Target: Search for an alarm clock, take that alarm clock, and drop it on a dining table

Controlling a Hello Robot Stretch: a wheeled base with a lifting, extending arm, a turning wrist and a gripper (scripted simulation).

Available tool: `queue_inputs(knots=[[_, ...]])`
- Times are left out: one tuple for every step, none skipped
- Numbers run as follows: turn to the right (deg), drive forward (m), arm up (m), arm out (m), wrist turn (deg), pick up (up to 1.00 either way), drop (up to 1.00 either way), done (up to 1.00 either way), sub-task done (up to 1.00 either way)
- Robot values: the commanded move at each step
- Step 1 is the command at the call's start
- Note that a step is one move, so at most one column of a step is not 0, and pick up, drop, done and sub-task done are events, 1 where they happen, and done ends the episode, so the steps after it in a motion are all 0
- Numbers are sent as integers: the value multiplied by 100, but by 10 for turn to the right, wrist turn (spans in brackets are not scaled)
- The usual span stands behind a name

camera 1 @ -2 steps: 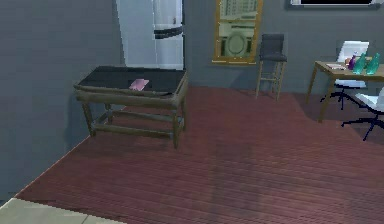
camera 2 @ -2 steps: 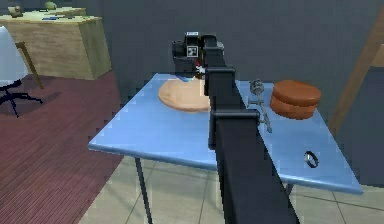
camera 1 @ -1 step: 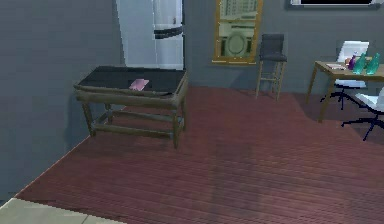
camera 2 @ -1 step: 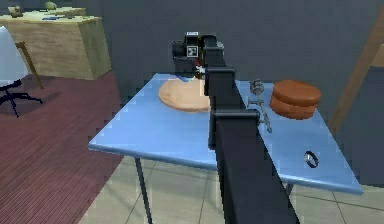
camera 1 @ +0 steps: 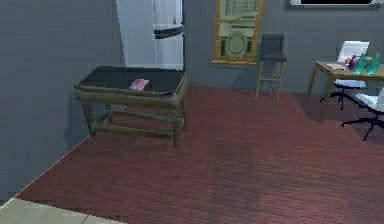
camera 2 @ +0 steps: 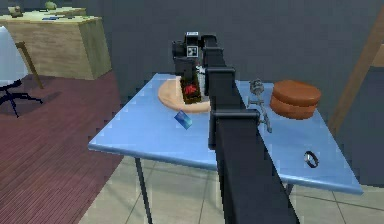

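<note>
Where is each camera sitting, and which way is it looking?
Forward view: on the robot, looking ahead and somewhat down at a dark-topped table, a white fridge behind it, and a wooden desk with a white office chair at the right edge.
Arm side view: on the robot's body, looking out sideways at a blue table; the robot's dark arm rises from the bottom edge, ending at the gripper near a plate.
Shared: the wooden desk and white office chair at the arm side view's left are probably the forward view's.

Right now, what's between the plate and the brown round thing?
In the arm side view: the arm crosses there, with a small grey thing just beside it on the blue table.
</note>
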Motion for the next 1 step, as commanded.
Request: queue_inputs(knots=[[0,0,0,-10,0,0,0,0,0]])
